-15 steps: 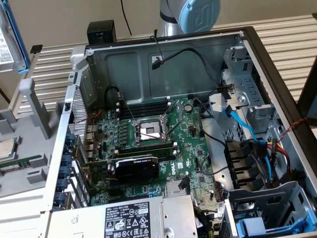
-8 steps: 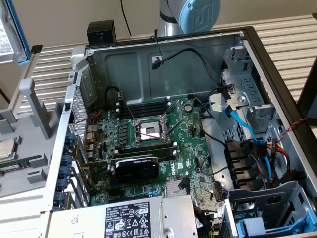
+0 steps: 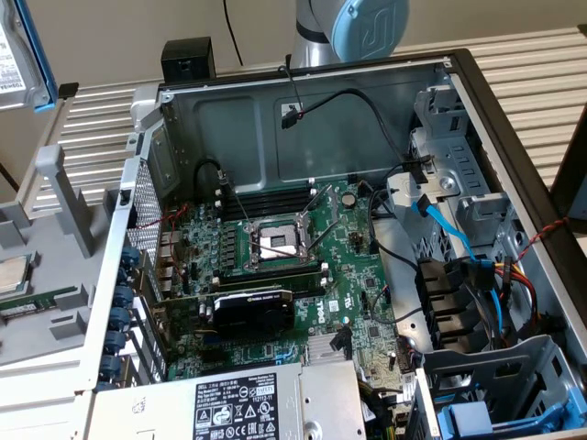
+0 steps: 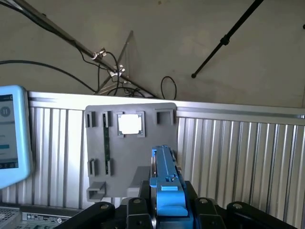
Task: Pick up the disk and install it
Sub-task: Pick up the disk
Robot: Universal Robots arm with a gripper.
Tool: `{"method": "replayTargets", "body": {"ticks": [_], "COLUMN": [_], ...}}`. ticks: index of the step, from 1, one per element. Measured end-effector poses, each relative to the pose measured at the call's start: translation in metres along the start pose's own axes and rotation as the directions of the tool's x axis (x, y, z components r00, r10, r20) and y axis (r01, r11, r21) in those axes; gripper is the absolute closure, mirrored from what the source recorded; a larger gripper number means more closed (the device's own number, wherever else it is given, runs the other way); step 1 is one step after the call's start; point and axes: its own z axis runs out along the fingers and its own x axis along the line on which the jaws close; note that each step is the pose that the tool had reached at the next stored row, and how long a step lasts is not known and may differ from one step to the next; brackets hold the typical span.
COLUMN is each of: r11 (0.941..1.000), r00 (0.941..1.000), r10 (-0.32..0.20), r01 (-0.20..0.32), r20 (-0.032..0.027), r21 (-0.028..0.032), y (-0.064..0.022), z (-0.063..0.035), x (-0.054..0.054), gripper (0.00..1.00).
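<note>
The disk, with its white label and blue carrier frame, hangs high at the exterior view's far left, above the grey parts holder and outside the open computer case. In the wrist view the disk stands edge-on, its blue frame clamped between the black jaws of my gripper, which is shut on it. The grey parts holder lies below it on the ribbed table.
The case holds a motherboard, a labelled power-supply box, loose cables and drive bays with a blue carrier at the exterior view's right. A processor chip rests in the holder. A tablet screen stands beside it.
</note>
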Motion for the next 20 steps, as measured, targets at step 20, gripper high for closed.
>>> {"method": "replayTargets", "body": {"ticks": [20], "r11": [1.0], "r00": [0.9999], "r10": [0.0], "r01": [0.0], "r20": [0.0112], "r21": [0.0009], "y": [-0.0669], "z": [-0.0352], "x": [0.005], "gripper": [0.63]}}
